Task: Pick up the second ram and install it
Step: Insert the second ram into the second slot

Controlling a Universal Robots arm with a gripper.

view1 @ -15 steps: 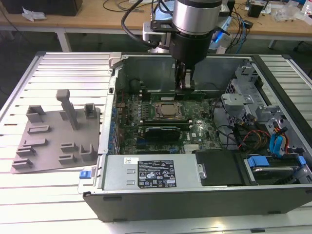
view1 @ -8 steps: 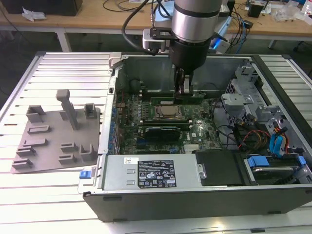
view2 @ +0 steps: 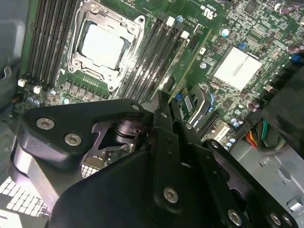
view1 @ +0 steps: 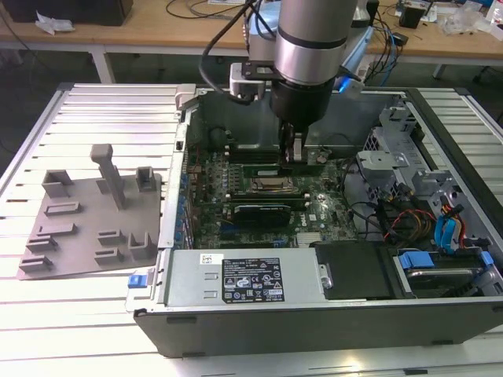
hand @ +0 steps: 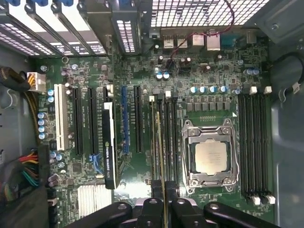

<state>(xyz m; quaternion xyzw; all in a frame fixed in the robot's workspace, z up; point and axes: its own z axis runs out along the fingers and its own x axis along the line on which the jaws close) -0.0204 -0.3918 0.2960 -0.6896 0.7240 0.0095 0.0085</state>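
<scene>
My gripper (view1: 295, 157) is down inside the open computer case and shut on the second ram (view1: 259, 167), a thin green stick held level above the motherboard. In the first wrist view the ram (hand: 159, 142) appears edge-on, running out from between the fingers (hand: 151, 209) along the black memory slots (hand: 168, 137) beside the processor socket (hand: 211, 156). The second wrist view has the same green edge (view2: 190, 61) reaching out from the gripper (view2: 164, 107) over those slots. I cannot tell whether the stick touches a slot or hovers just above.
A black expansion card (hand: 109, 142) stands in a slot on the far side of the memory slots from the socket. More memory slots (hand: 254, 142) lie past the socket. The power supply (view1: 244, 279), drive cage and cables (view1: 424, 196) crowd the case. A grey fixture (view1: 94, 212) lies outside.
</scene>
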